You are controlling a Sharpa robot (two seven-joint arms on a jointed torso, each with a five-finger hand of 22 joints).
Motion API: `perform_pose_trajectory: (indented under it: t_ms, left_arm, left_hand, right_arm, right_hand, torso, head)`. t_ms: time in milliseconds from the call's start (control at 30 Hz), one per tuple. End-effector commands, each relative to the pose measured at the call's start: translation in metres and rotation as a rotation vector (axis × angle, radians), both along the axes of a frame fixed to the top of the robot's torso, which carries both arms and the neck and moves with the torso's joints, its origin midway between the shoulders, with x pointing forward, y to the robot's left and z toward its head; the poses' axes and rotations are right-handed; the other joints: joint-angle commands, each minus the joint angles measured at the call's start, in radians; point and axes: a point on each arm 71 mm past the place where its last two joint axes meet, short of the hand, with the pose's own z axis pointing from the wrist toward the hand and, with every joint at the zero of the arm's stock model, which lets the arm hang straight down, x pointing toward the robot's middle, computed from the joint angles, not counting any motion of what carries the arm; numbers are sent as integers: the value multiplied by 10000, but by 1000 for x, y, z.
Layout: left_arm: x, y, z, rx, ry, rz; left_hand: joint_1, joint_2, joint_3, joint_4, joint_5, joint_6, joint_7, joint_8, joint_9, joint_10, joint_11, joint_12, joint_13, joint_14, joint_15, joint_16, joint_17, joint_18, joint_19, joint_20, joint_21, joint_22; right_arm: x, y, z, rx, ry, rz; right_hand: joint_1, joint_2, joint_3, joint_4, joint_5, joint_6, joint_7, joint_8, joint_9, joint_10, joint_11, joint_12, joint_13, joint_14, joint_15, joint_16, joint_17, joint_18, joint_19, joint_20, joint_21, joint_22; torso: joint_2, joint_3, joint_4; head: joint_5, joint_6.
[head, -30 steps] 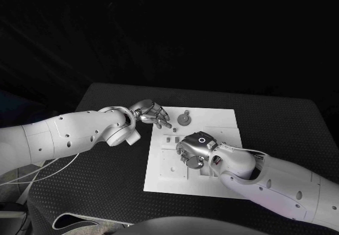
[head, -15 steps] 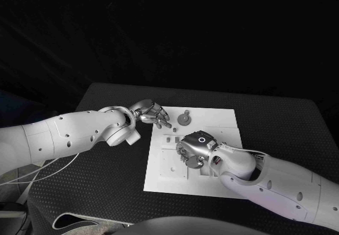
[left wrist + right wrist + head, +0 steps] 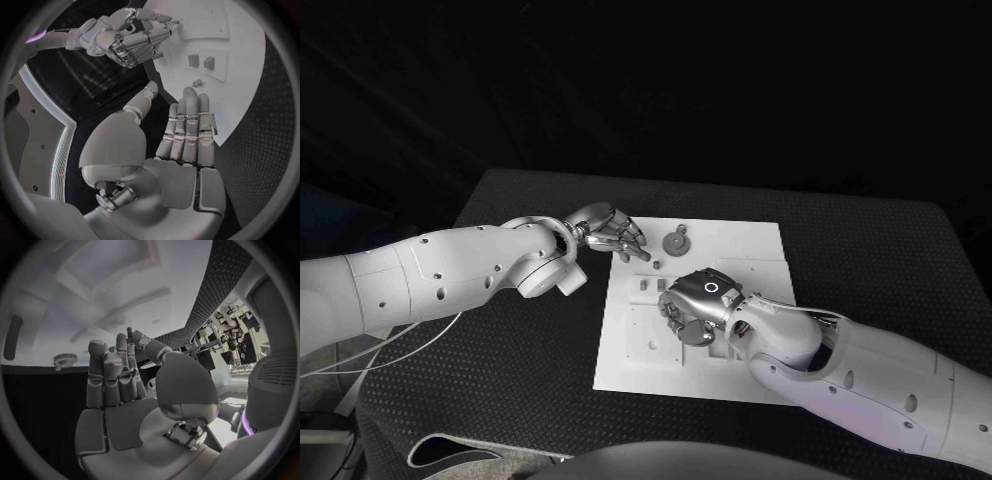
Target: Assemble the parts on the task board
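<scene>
1. This is a robotics lab or test room, set up as a bench for one machine.
2. A black table (image 3: pixel 516 330) with a dotted, rubbery mat top stands against a dark, unlit background.
3. A white task board (image 3: pixel 733 250) with cut-out recesses lies on the table like a test fixture.
4. Thin cables (image 3: pixel 387 350) hang beside the table.
5. Cluttered equipment racks or shelves (image 3: pixel 232 335) stand beyond the table.

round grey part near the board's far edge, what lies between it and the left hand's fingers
Only bare white task board: in the head view a narrow strip of plate separates the round grey part from the left hand fingers. Nothing else lies there.
</scene>
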Motion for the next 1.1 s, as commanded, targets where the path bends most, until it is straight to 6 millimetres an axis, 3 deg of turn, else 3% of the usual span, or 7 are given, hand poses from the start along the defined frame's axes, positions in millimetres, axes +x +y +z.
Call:
perform_pose_trajectory:
  t_ms: [33,1100]
  left_arm:
    - [-1,-3,1,-105,34,-140]
    - [-1,-2,1,-107,34,-144]
  left_hand:
    - [-103,-34,69,-4,-42,-64,-6,50,-15,-80,12,49,2,76,22,-36,13,-74,52,-18,-15,10]
    - [-100,-39,80,-7,-42,-75,-2,60,-22,-94,14,59,3,81,21,-51,34,-74,52,-19,-16,14]
  right_arm:
    - [-1,1,-1,-106,-97,116]
    - [-4,0,-15,-593,304,241]
  right_hand:
    - [23,54,75,-11,30,73,16,46,11,92,1,46,-10,-7,-55,47,8,529,112,-81,40,122]
    - [13,28,102,-13,30,83,8,60,31,102,-12,62,24,-8,-67,45,13,529,109,-88,41,123]
  torso:
    - [-2,-6,-5]
    - [2,-1,8]
  head:
    - [6,-4]
    - [25,-4]
